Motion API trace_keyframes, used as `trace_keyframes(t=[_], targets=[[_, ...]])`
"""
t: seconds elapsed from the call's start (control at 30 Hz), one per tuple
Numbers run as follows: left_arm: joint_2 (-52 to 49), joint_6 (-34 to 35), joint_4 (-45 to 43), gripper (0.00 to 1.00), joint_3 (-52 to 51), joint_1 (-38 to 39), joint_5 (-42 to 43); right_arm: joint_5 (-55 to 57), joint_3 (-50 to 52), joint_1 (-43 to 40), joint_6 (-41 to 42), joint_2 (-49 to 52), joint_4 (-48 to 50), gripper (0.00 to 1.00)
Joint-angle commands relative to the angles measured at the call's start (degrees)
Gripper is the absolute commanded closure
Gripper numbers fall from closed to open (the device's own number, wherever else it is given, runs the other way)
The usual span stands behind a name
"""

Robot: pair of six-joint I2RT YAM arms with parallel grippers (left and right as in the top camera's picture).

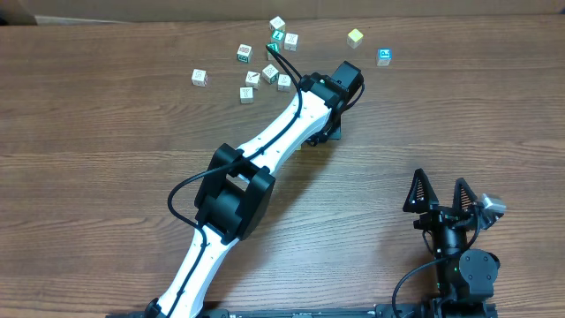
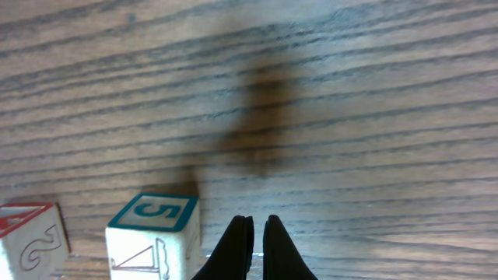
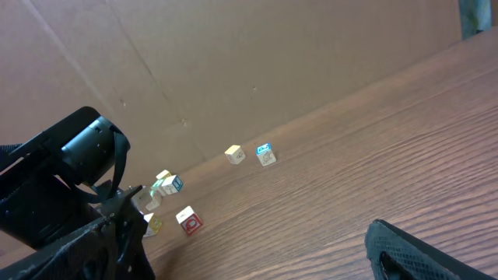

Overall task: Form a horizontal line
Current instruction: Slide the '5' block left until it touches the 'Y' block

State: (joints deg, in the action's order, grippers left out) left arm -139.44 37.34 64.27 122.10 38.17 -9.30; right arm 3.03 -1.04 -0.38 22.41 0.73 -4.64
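Several small pale picture cubes lie scattered at the table's far side, most in a loose cluster [image 1: 265,75]; a yellow cube [image 1: 355,37] and a blue-marked cube [image 1: 384,56] sit apart to the right. A horizontal line shows in the overhead view. My left arm [image 1: 291,124] reaches to just right of the cluster. The left gripper [image 2: 255,233] is shut with nothing between its fingers, low over bare wood. A cube with a teal 5 [image 2: 152,233] stands just left of it, and a red-marked cube [image 2: 27,237] sits further left. My right gripper [image 1: 441,187] is open and empty at the near right.
A brown cardboard wall [image 3: 233,62] stands behind the table's far edge. In the right wrist view the left arm's black head [image 3: 62,187] fills the left side, with a red-faced cube [image 3: 188,220] beside it.
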Motion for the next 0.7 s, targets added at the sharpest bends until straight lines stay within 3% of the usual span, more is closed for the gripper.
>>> trace_keyframes(t=[0.0, 0.67], targets=[[-0.02, 0.13, 1.31, 0.96, -0.85, 0.00, -1.64, 0.35, 0.59, -0.33, -0.37, -0.33, 0.26, 0.00], [-0.02, 1.36, 7.08, 0.96, -0.90, -1.53, -3.78, 0.35, 0.59, -0.33, -0.39, -0.33, 0.26, 0.00]])
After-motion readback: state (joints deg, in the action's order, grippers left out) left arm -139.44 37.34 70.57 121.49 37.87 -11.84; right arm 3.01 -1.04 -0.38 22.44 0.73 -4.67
